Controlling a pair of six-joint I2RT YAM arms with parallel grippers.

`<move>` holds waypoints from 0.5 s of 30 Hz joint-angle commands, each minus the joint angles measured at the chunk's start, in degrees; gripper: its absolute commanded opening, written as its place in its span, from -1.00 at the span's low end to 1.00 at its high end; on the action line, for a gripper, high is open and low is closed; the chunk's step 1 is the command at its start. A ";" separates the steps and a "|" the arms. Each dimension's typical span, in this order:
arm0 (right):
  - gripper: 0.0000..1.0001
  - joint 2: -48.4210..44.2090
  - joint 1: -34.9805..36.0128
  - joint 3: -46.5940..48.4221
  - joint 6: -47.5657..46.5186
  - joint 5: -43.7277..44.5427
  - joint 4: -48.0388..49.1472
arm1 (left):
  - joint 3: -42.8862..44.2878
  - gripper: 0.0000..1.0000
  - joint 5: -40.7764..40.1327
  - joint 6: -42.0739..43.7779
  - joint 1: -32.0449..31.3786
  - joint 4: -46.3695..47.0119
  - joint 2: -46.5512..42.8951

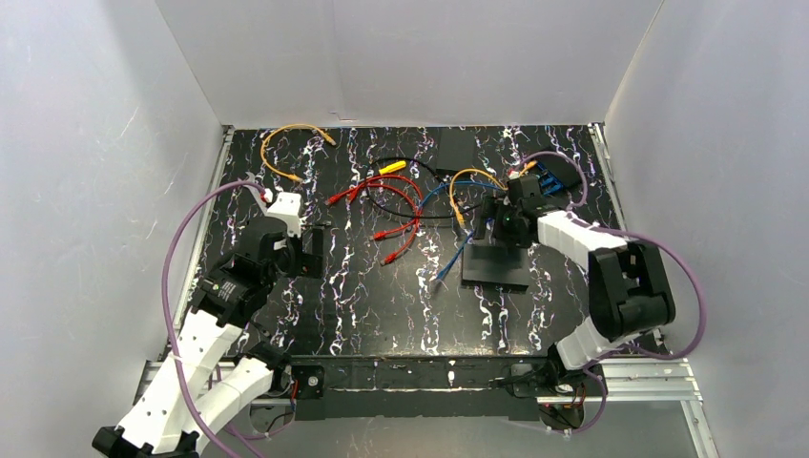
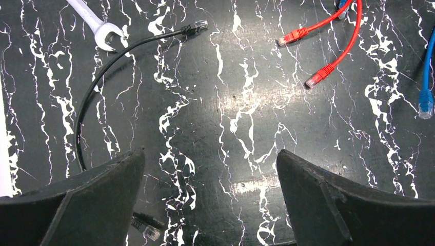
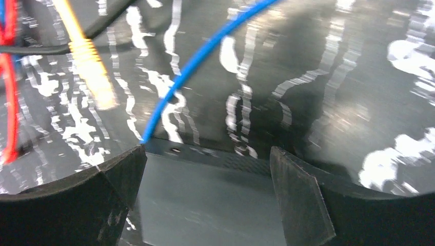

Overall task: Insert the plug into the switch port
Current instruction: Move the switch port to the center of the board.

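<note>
My right claw [image 3: 206,156] hangs wide open and empty over the flat black box, my left claw [image 2: 209,154] just as open and idle, so I judge the plugging is done: cables already run into the switch at the back right.

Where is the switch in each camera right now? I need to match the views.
Top external: the switch lies right of centre, above the right arm's wrist.
Left wrist: not in it.
Right wrist: not in it.
Shared landmark: the red cables.
</note>
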 commanded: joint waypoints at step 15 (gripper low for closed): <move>0.97 -20.54 -0.76 -12.85 9.05 17.66 -17.78 | -0.49 0.96 2.20 -0.03 0.89 0.02 0.30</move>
